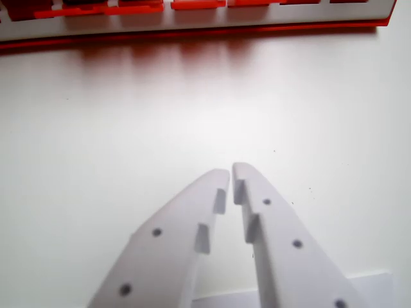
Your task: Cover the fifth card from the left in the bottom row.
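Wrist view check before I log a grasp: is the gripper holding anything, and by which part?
Nothing is held. The gripper has its fingertips nearly together with only bare white table showing between them.

white tabletop [128, 128], white sheet corner [369, 289]

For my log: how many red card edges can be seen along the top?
About 7, partly cut off, in a row. More may be hidden.

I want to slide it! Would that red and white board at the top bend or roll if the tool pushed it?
Probably neither. The board looks flat with a straight red edge, so it likely stays stiff and slides on the smooth white table. It can't roll. The tool looks shut.
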Tool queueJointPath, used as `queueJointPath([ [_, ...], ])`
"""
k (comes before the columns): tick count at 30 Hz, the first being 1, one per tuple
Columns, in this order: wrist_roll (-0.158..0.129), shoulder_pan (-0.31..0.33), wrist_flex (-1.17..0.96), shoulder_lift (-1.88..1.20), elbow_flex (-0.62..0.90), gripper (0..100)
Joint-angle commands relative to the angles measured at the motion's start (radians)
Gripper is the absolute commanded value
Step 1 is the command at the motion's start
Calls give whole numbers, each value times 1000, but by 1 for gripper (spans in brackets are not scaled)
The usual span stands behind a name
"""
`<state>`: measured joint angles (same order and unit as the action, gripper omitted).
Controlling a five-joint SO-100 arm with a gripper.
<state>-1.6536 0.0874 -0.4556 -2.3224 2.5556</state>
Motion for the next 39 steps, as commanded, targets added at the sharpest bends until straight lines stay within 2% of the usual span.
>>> queueJointPath([
  [1, -8, -11, 84, 72, -123, 0],
  [17, -3, -17, 270, 436, -285, 0],
  [39, -5, -29, 362, 726, -460, 0],
])
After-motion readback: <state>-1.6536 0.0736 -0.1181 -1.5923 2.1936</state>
